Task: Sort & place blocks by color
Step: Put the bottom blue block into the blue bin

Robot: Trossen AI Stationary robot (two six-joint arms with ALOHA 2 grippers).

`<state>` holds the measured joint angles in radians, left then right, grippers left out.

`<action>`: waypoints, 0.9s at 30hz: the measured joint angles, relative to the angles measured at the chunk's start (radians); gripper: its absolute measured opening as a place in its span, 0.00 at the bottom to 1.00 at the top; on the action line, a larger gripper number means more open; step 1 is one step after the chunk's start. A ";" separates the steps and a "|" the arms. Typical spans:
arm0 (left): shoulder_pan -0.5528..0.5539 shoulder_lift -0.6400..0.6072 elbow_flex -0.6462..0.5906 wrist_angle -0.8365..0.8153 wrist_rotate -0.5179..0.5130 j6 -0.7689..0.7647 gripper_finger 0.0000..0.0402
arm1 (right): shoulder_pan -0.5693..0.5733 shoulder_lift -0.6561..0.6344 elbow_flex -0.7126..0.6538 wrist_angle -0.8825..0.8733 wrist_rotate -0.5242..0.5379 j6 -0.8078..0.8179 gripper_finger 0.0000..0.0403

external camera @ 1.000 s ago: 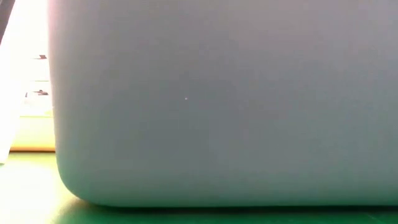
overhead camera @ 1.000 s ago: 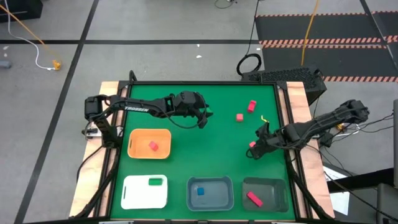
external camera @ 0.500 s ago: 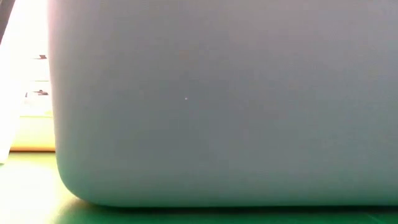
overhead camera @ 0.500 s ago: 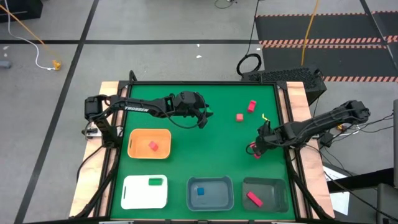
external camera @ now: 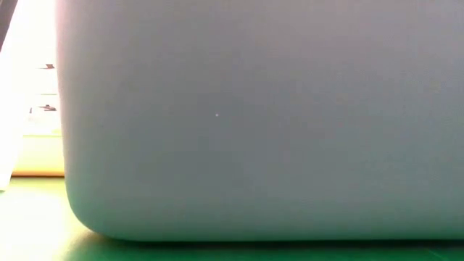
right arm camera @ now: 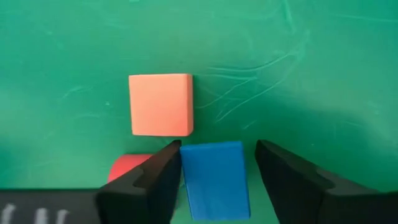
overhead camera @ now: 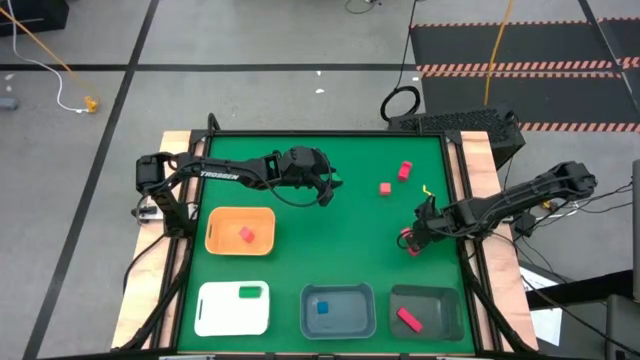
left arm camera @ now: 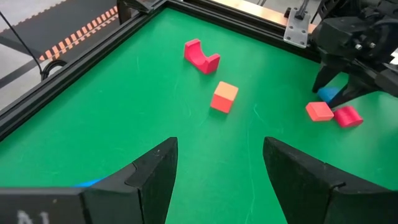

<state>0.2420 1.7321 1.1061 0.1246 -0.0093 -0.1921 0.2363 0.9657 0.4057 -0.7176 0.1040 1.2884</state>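
Note:
My right gripper (right arm camera: 217, 148) points down at the table's right side, open, its fingers on either side of a blue block (right arm camera: 214, 177) that lies on the green mat. One finger is close against the block's side and the other stands off by a small gap. A pink square block (right arm camera: 160, 104) and a red round piece (right arm camera: 127, 167) lie right beside it. Farther back lie a red U-shaped block (left arm camera: 201, 56) and a pink cube (left arm camera: 224, 97). My left gripper (overhead camera: 328, 192) waits open above the mat's far middle.
Along the near edge stand a white tray (overhead camera: 215, 315) with a green block, a blue-grey tray (overhead camera: 352, 322) with a blue block and a dark grey tray (overhead camera: 440, 300) with a red block. An orange tray (overhead camera: 222, 222) holds a red block. A grey tray wall (external camera: 254, 116) fills the low view.
My right gripper has sunk toward the cluster of blocks by the table's right edge. The left arm has kept still.

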 joint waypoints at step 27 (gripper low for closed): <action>-0.082 0.000 0.000 0.055 0.001 0.093 0.60 | -0.086 -0.059 0.131 0.481 0.156 -0.322 0.28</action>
<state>0.1598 1.7321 1.1061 0.1794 -0.0086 -0.0994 0.1501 0.9065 0.5365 -0.2369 0.2602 0.9667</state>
